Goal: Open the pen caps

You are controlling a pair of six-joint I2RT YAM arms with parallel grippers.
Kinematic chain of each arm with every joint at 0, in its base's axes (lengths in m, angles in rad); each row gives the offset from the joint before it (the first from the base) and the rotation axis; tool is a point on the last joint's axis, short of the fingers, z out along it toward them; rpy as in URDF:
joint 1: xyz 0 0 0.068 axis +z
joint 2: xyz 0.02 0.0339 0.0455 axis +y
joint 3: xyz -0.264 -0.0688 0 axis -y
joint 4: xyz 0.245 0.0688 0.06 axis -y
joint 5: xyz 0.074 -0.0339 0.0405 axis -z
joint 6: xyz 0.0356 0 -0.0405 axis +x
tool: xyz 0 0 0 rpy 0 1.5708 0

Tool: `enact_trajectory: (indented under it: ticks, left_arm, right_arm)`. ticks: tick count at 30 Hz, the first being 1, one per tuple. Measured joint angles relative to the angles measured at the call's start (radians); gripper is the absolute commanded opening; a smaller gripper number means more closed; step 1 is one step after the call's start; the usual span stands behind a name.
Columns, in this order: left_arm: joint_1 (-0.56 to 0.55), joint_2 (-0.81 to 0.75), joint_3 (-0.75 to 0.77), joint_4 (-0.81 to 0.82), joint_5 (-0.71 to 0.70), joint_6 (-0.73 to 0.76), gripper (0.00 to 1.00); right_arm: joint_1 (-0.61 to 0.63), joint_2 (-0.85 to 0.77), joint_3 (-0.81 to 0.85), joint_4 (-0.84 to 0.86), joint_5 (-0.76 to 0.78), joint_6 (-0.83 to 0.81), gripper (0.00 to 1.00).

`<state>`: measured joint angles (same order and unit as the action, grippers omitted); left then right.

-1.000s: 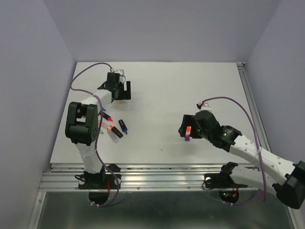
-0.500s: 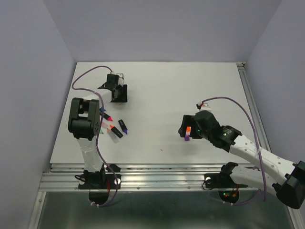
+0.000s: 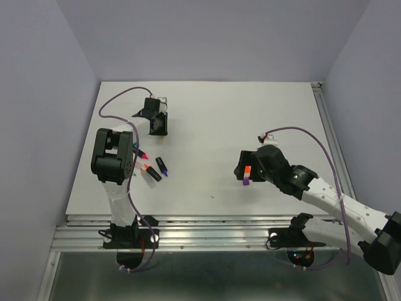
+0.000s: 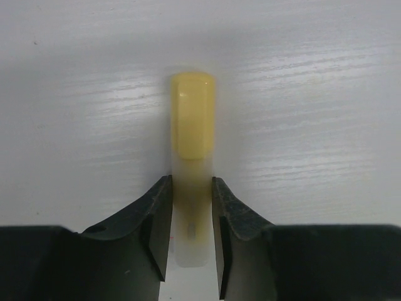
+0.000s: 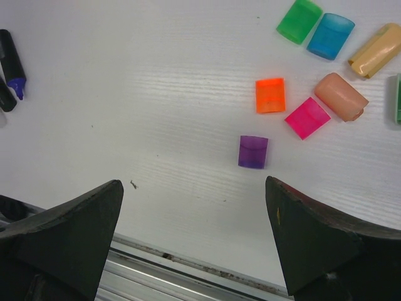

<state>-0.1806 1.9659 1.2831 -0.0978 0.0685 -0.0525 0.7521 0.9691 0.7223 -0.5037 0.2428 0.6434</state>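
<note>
The left arm stretches across the white table (image 3: 250, 113) toward its far-left corner. The left gripper (image 4: 191, 188) is clamped on a pale pen body (image 4: 191, 216), whose yellow cap (image 4: 192, 122) is still fitted. The right gripper (image 5: 193, 183) hangs spread wide and holding nothing above the loose purple cap (image 5: 253, 152) and orange cap (image 5: 270, 95), near the front rail (image 5: 188, 266).

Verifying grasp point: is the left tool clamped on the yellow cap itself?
No, the left tool grips the pale pen body, with the yellow cap sticking out beyond its fingertips.

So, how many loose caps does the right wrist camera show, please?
7: green, blue, yellow top right; orange, pink, peach below; purple lowest. Green edge sliver may be another.
</note>
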Motion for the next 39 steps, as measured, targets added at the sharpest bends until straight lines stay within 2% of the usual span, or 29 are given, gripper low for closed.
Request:
enact_trajectory:
  ticks: [6,13,18,23,26,35,39]
  left_arm:
    - [-0.051,-0.066,-0.075,0.012,0.005,-0.032,0.00]
    - [-0.253,-0.486,-0.330,0.075,0.003,-0.119,0.00]
    - [-0.453,-0.662,-0.418,0.169,-0.004,-0.207,0.00]
    - [-0.638,-0.707,-0.516,0.208,-0.044,-0.288,0.00]
    - [-0.728,-0.713,-0.536,0.207,-0.079,-0.326,0.00]
    - [-0.829,-0.721,-0.537,0.247,-0.160,-0.391,0.00]
    - [-0.862,-0.691,-0.534,0.257,-0.180,-0.403,0.00]
  right_arm:
    - [0.000,-0.020,-0.013,0.041,0.005,0.030,1.00]
    - [0.000,-0.046,-0.071,0.177,-0.049,0.089,1.00]
    - [0.000,-0.078,-0.106,0.342,-0.114,0.141,1.00]
    - [0.000,-0.100,-0.122,0.469,-0.117,0.184,1.00]
    - [0.000,-0.094,-0.122,0.488,-0.106,0.198,1.00]
    - [0.000,-0.016,-0.122,0.499,-0.100,0.233,1.00]
    - [0.000,0.003,-0.122,0.528,-0.117,0.232,0.90]
